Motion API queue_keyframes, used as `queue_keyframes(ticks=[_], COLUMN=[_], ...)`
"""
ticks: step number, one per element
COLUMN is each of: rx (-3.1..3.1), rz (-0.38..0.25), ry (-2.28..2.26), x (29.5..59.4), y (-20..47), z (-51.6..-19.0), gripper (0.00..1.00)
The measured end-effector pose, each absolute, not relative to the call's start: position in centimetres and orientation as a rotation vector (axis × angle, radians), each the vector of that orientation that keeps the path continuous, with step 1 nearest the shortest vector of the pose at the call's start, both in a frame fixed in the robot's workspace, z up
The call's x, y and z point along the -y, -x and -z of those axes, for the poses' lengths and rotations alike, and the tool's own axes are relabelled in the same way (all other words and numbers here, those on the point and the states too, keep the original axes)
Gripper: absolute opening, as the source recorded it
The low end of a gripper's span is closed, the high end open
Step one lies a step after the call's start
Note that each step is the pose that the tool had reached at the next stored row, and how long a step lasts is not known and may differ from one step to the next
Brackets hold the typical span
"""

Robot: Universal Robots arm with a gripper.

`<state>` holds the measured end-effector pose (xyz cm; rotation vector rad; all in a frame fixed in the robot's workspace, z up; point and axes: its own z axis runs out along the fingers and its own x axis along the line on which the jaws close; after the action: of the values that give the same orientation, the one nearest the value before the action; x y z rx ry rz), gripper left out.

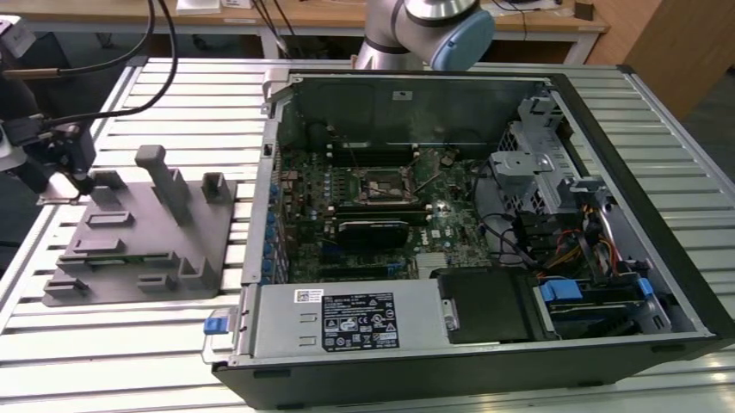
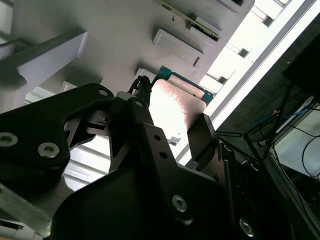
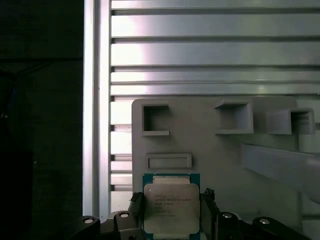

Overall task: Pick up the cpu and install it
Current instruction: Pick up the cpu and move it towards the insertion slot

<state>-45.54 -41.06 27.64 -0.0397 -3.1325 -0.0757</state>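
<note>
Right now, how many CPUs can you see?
1. The cpu is at the gripper, over the tray near its edge, in both wrist views. I cannot tell whether the socket in the exterior view holds another.

An open desktop computer case (image 1: 460, 379) lies on its side on a slatted metal table (image 1: 115, 344). Its motherboard (image 1: 460, 225) is exposed, and a silver power supply (image 1: 344, 320) sits along the near edge. A grey plastic tray (image 1: 132, 249) with upright posts sits just beside the case, at the exterior view's left. Black cables (image 1: 172, 60) trail over the table's far corner.
</note>
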Motion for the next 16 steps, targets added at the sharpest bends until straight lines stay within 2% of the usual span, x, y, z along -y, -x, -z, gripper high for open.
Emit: queue_keyframes(ticks=[16], rx=[3.133], rz=[0.076], ry=[0.040], x=[41.1], y=[45.5], z=[-29.6], gripper=[0.54])
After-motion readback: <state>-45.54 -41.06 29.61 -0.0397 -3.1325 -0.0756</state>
